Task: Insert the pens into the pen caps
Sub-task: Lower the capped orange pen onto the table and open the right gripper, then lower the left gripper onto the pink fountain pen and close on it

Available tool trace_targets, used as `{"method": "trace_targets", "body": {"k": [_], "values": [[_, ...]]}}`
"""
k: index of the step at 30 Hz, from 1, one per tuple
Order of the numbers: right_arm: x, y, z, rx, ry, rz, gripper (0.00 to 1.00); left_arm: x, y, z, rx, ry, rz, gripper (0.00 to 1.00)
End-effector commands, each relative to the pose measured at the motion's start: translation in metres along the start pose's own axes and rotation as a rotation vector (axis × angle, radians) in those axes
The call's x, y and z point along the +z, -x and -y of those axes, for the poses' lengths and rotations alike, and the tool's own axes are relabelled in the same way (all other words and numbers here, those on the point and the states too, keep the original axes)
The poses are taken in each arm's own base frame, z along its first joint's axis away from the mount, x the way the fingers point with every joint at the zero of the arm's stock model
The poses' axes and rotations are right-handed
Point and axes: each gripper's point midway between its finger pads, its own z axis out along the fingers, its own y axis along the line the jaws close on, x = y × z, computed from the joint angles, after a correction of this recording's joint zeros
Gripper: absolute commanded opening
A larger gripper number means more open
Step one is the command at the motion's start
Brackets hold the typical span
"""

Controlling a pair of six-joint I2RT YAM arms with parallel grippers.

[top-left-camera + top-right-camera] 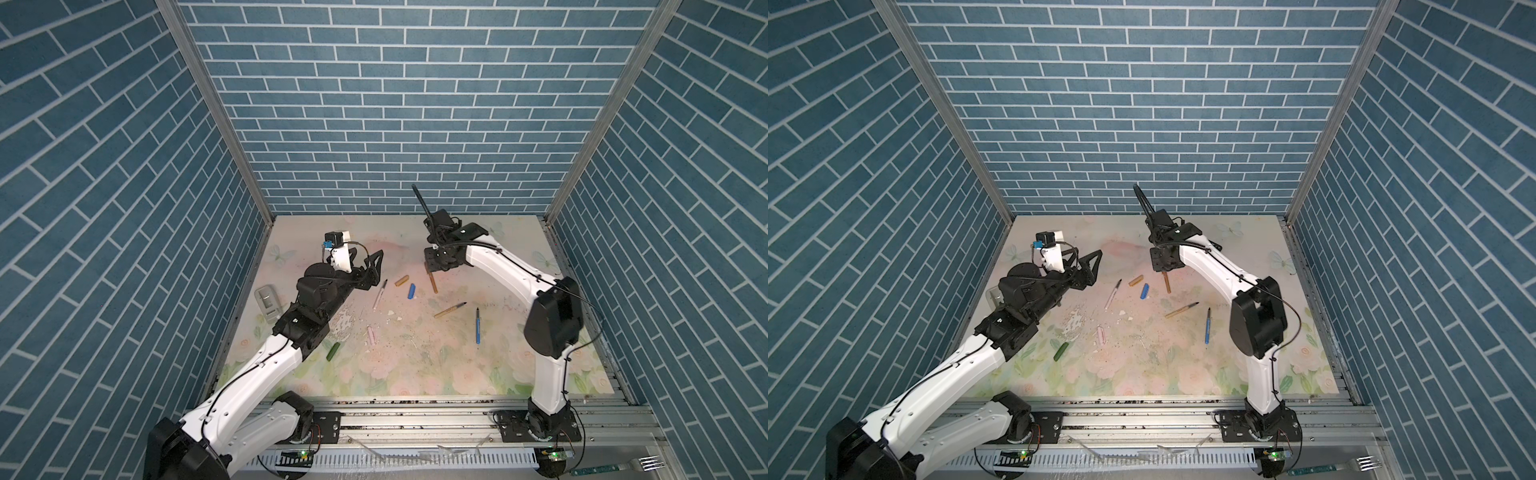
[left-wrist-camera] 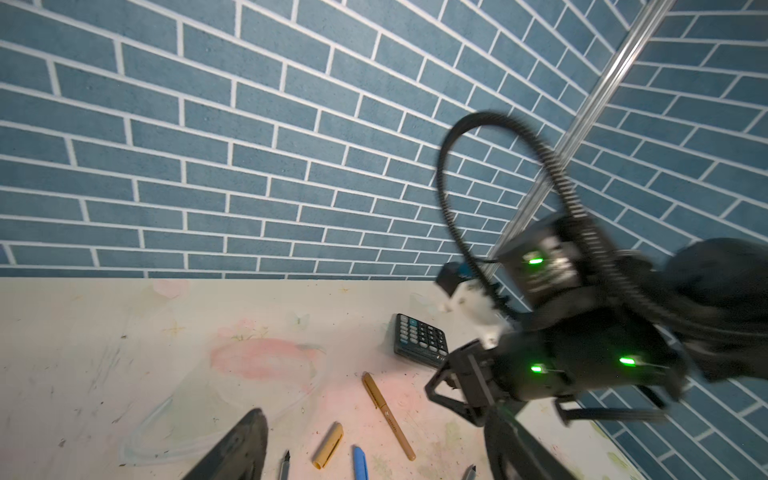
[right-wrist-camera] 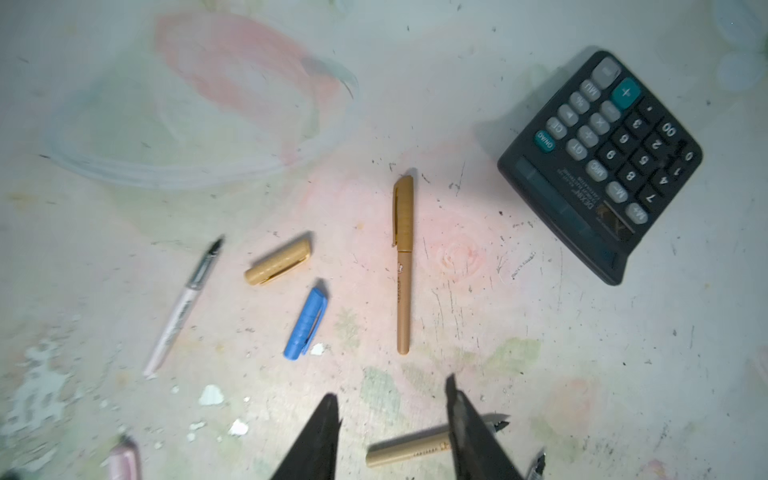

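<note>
the right gripper has its fingers apart with nothing between them, hanging above the floral table. in the right wrist view the uncapped tan pen shows partly behind one finger. the left gripper is spread wide and empty, high above the table. the brown pen lies with its cap on, with the loose tan cap and blue cap beside it. the blue pen lies well apart. a dark calculator sits off to one side.
</note>
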Motion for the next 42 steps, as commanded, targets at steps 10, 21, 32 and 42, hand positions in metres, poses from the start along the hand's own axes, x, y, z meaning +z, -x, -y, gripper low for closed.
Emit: {"method": "trace_targets", "body": {"k": [10,21,32,42], "values": [[-0.01,-0.066,0.032,0.035,-0.032,0.001,0.14,-0.017,-0.086,-0.102,-0.118,0.471,-0.384,0.73],[-0.019,-0.111,0.029,0.083,0.093,0.015,0.06,-0.001,-0.161,-0.091,0.055,0.375,-0.852,0.6],[-0.047,-0.135,0.038,0.106,0.135,0.075,0.09,0.052,-0.219,-0.077,0.276,0.251,-1.211,0.46],[-0.052,-0.14,0.038,0.136,0.16,0.087,0.09,0.066,-0.255,-0.088,0.312,0.231,-1.351,0.32]]}}
